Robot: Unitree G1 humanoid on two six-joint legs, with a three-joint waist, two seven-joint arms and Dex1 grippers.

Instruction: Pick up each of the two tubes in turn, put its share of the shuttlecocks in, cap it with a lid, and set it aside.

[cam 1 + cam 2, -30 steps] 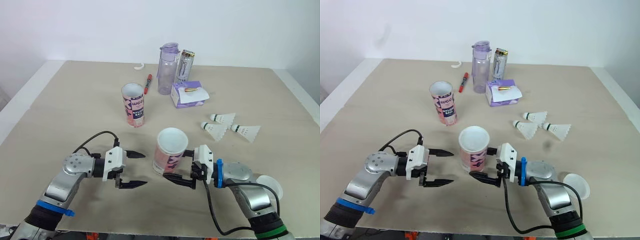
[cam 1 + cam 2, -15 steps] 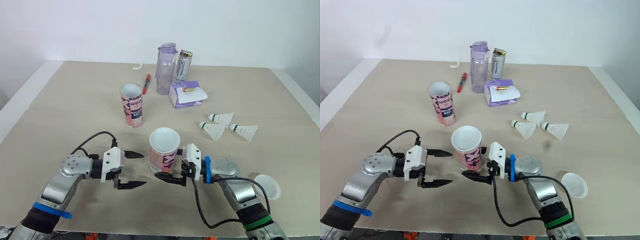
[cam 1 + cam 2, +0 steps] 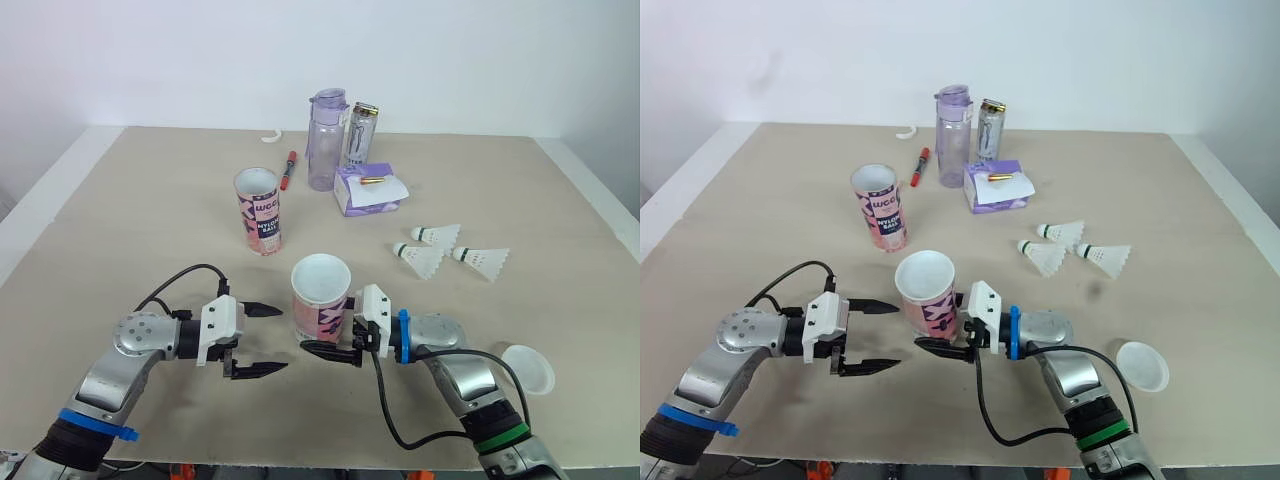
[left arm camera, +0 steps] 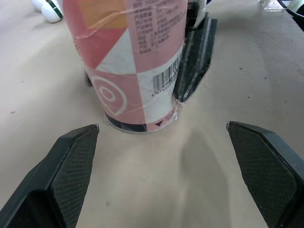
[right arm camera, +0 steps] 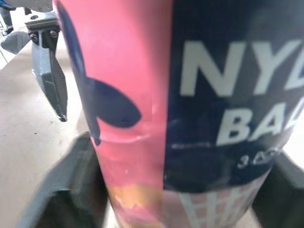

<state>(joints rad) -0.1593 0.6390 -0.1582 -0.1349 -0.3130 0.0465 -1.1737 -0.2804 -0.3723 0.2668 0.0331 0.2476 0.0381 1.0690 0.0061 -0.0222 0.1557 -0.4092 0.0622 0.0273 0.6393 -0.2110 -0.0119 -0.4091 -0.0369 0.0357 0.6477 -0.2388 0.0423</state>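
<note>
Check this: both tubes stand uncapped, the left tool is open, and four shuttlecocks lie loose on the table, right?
Three shuttlecocks lie loose, not four; the left eye view shows them. Only the far tube stands uncapped, and the left tool is open.

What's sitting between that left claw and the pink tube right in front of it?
Only a bare stretch of table separates the open left gripper from the near tube, seen most plainly in the left wrist view.

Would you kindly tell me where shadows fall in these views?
Left wrist view: a soft shadow lies on the table by the near tube's base, within the open left gripper. Left eye view: even light, faint shadows beside the shuttlecocks.
</note>
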